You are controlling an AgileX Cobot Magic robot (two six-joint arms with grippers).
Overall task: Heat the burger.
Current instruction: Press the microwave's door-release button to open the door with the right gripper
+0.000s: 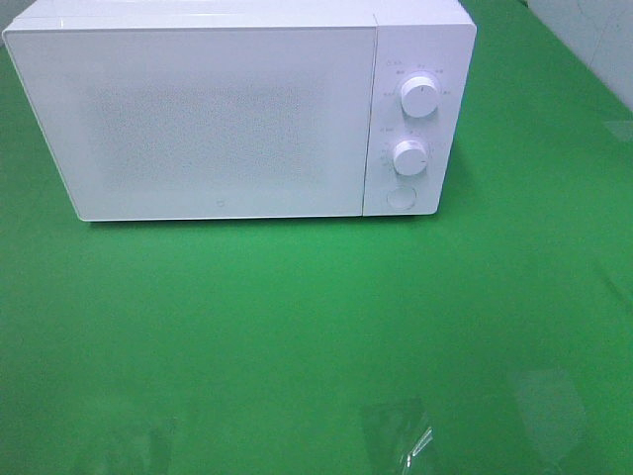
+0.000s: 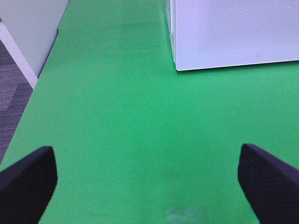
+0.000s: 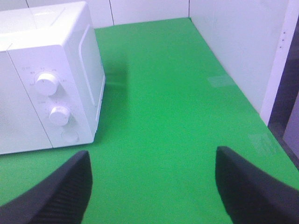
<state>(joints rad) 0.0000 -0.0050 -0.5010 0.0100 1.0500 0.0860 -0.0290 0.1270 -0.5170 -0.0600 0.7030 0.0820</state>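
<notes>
Burger unseen | microwave (image 1: 218,119) shut | left jaws wide, empty | right jaws likewise

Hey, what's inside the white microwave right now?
The microwave has its door shut, and the pale speckled front shows nothing behind it, so the inside is hidden. No burger shows on the green table; whether it sits inside cannot be told.
</notes>
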